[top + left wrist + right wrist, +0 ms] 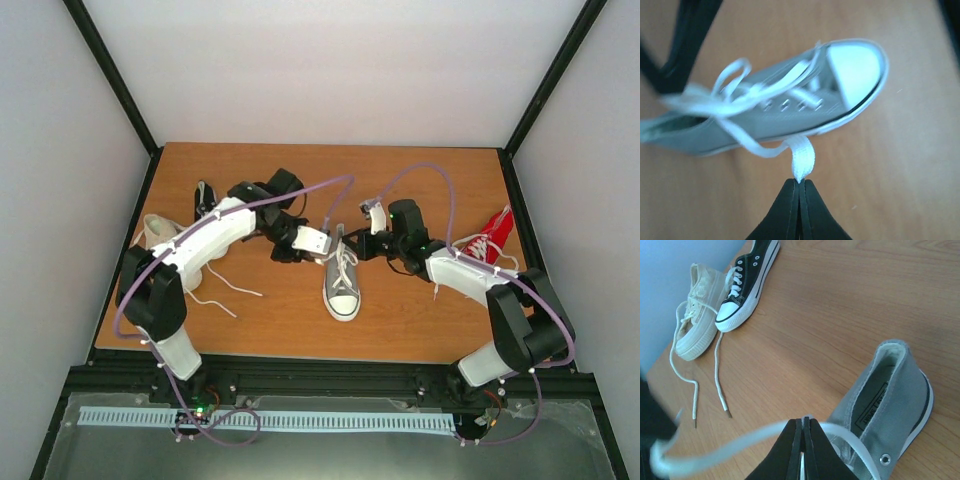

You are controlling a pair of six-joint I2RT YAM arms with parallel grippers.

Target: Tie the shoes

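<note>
A grey canvas high-top sneaker [342, 288] with a white toe cap stands upright at centre, toe toward the near edge. Its white laces [802, 155] are untied and drawn out sideways. A black sneaker [747, 282] and a cream sneaker [696, 310] sit together at the left, laces loose. A red sneaker [492, 238] lies at the right.

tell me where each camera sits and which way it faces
top external: above and behind the robot, looking down on the table; left arm and right arm show, reaching to the grey shoe.
left wrist: on the left arm, looking down at that shoe's side; left gripper shut on a lace.
right wrist: on the right arm, looking past the shoe's heel to the black shoe and cream shoe; right gripper shut on lace.
shared: all three show the grey shoe.
</note>
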